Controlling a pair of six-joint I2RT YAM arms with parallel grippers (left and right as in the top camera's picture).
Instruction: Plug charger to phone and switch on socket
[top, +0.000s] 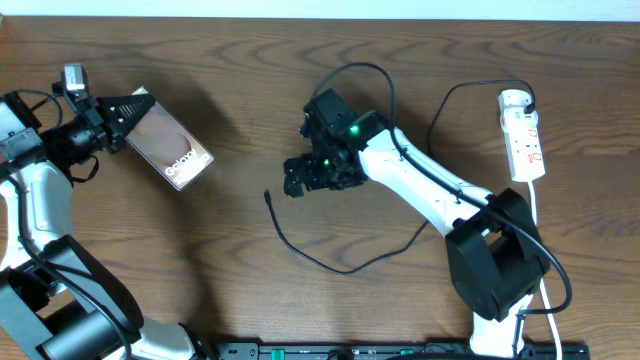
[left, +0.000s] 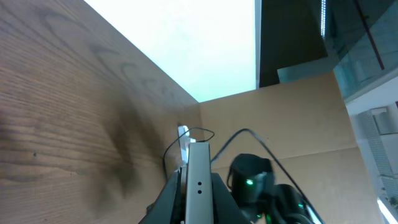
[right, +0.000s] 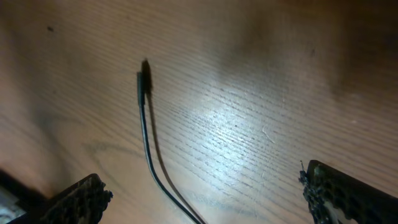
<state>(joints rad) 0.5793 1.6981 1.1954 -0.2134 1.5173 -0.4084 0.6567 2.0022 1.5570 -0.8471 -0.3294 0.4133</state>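
Phone (top: 178, 152) is sitting clamped in your left hand (top: 120, 118), while your right hand (top: 297, 182) is hovering spread wide above the charger (top: 270, 200) tip on the worktop (top: 240, 80).

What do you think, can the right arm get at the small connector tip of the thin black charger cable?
Probably yes. The right gripper hangs open just above the connector tip, which lies bare on the wooden table; it sits off-centre, so a small shift seems needed.
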